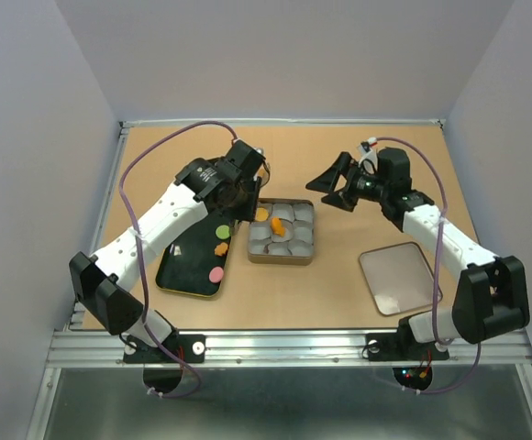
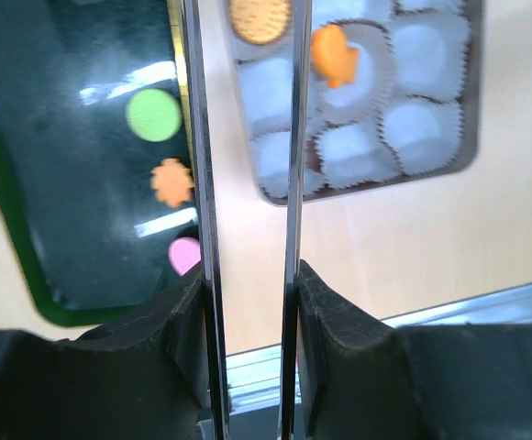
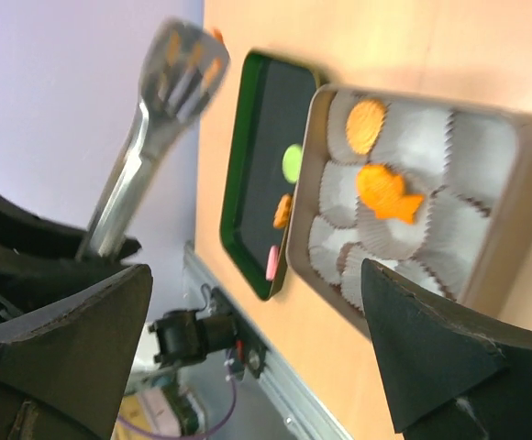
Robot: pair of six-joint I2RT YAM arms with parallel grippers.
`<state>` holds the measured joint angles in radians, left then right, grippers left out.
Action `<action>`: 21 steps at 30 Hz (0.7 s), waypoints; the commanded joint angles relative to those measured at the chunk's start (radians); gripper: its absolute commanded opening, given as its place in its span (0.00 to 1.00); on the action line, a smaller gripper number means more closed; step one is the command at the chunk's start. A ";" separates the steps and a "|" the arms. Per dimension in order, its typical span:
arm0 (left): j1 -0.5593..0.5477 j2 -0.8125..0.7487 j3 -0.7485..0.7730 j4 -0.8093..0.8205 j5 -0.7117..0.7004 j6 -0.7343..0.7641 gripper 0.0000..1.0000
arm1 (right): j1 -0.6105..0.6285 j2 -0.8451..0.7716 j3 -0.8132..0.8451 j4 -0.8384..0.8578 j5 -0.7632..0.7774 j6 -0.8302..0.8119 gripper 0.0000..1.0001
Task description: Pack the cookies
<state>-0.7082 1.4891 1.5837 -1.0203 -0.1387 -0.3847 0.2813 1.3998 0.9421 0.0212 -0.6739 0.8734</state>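
Three cookies (image 1: 220,248), green, orange and pink, lie on the dark tray (image 1: 179,261), and two orange ones sit in the tin (image 1: 282,260). Above them we see the left gripper (image 2: 250,293) clamped on metal tongs (image 2: 293,137). The right gripper (image 1: 333,188) gapes empty, well apart.

Robot laboratory cell. Behind my right claw (image 1: 328,191), an aluminium rail (image 1: 293,344) carries my arm bases (image 1: 422,328). Under the claw lies a plain wooden table (image 1: 339,165). Beyond and beside it, grey panel walls (image 1: 284,55) enclose the bench.
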 commanded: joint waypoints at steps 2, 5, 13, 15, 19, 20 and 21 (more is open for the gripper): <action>-0.043 0.017 -0.043 0.116 0.048 -0.045 0.42 | -0.051 -0.100 0.132 -0.228 0.148 -0.191 1.00; -0.056 0.037 -0.080 0.185 0.065 -0.045 0.41 | -0.054 -0.120 0.141 -0.285 0.194 -0.220 1.00; -0.092 0.102 -0.132 0.270 0.099 -0.051 0.41 | -0.054 -0.143 0.090 -0.348 0.171 -0.228 1.00; -0.105 0.112 -0.145 0.276 0.097 -0.057 0.41 | -0.056 -0.148 0.078 -0.359 0.175 -0.234 1.00; -0.120 0.111 -0.165 0.267 0.087 -0.066 0.41 | -0.056 -0.150 0.064 -0.368 0.180 -0.237 1.00; -0.125 0.108 -0.172 0.267 0.083 -0.066 0.41 | -0.056 -0.150 0.063 -0.369 0.180 -0.237 1.00; -0.129 0.099 -0.179 0.266 0.076 -0.066 0.41 | -0.056 -0.148 0.060 -0.371 0.183 -0.237 1.00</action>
<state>-0.8242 1.6241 1.4193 -0.7769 -0.0494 -0.4389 0.2256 1.2819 1.0294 -0.3389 -0.5068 0.6594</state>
